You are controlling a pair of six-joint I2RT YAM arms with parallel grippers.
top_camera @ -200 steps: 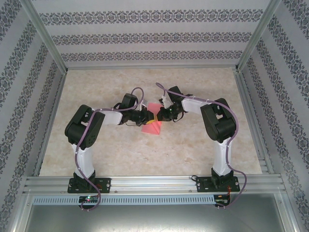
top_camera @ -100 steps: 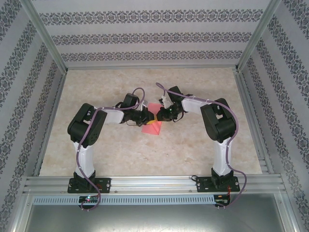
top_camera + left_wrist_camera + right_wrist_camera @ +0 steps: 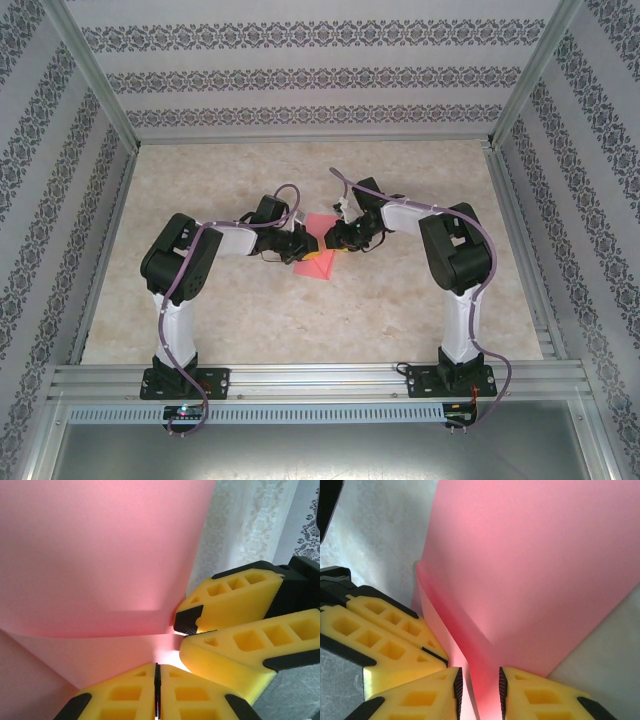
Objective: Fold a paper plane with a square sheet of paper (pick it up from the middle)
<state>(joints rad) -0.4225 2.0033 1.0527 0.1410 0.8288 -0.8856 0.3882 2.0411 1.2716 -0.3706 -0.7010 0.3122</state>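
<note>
Paper check: my left gripper is pinched tight on the square sheet of paper, folded, mid table; right gripper jaws stand slightly apart around its crease.

From above, the sheet of paper is partly covered where the left gripper and right gripper meet over it — the grip too small to make out. In both wrist views the paper runs off the frame, and each camera's own fingers are cut by the bottom edge.
</note>
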